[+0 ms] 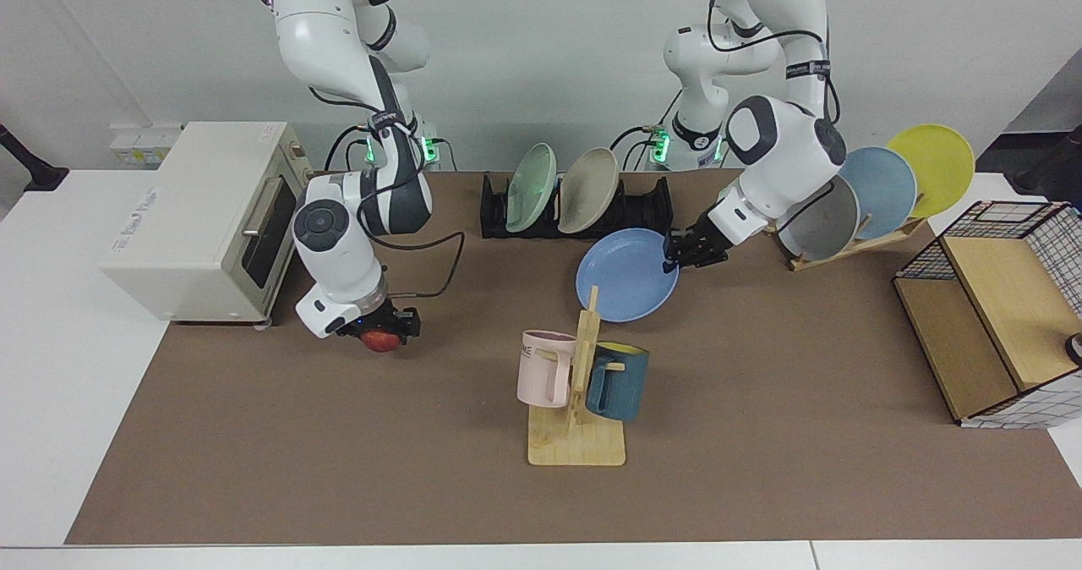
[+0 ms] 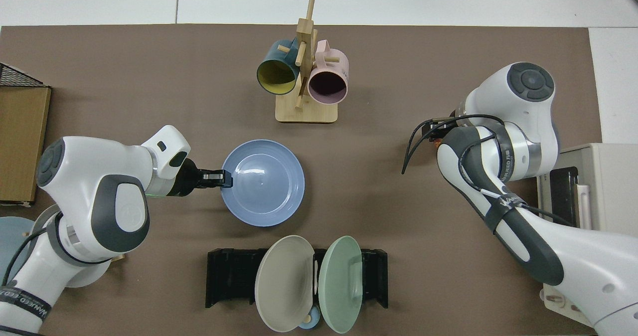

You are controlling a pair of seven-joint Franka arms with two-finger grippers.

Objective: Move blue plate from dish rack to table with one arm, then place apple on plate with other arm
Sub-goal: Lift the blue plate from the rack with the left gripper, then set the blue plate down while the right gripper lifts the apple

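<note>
Left hand (image 1: 674, 259) grips the blue plate (image 1: 624, 275) by its rim, out of the dish rack (image 1: 642, 206), level over mid-table (image 1: 761, 384). Next: lower, release. Right hand (image 1: 382, 330) holds the apple (image 1: 379, 340) clamped, near the toaster oven (image 1: 203, 215).

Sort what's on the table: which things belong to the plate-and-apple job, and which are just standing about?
In the job:
- blue plate, held at its rim by the left gripper, out of the dish rack
- apple, in the right gripper
- table

Standing about:
- beige plate and green plate in the rack
- mug tree
- toaster oven
- wooden plate stand
</note>
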